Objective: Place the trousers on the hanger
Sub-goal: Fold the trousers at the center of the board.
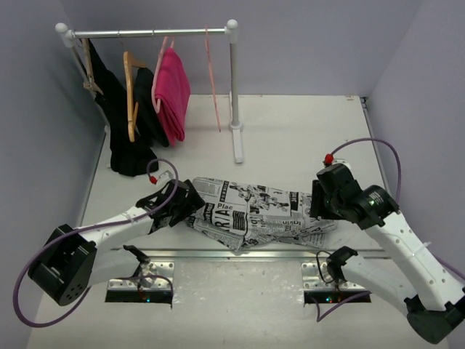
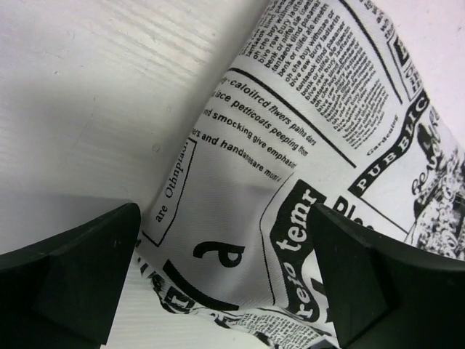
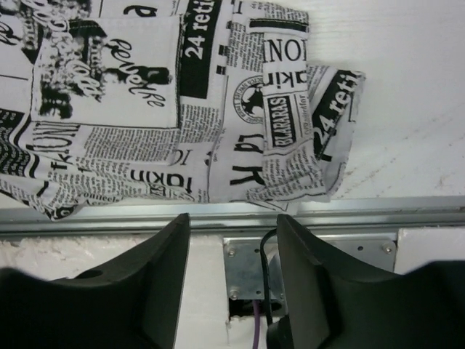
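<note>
Left wrist: trousers corner sits inside wide-spread left gripper, ungrasped.

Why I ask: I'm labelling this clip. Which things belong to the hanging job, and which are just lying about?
For the job:
newsprint trousers
thin pink hanger

Just about:
wooden hangers
black garments
pink garment
</note>
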Action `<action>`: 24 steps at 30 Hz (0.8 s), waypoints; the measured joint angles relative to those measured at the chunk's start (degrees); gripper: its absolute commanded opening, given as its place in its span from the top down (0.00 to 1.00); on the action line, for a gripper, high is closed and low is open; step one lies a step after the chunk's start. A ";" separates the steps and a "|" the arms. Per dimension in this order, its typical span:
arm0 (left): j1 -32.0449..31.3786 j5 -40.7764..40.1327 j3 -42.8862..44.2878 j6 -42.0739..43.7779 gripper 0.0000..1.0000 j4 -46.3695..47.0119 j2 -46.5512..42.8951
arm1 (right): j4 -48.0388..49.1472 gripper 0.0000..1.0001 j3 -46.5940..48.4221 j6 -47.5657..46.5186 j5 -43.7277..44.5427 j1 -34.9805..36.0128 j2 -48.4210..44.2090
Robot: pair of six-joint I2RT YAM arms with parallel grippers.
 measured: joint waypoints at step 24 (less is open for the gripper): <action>0.04 -3.88 13.91 3.18 0.00 -20.91 6.18 | 11.28 0.88 -9.70 -14.23 -19.01 10.36 29.23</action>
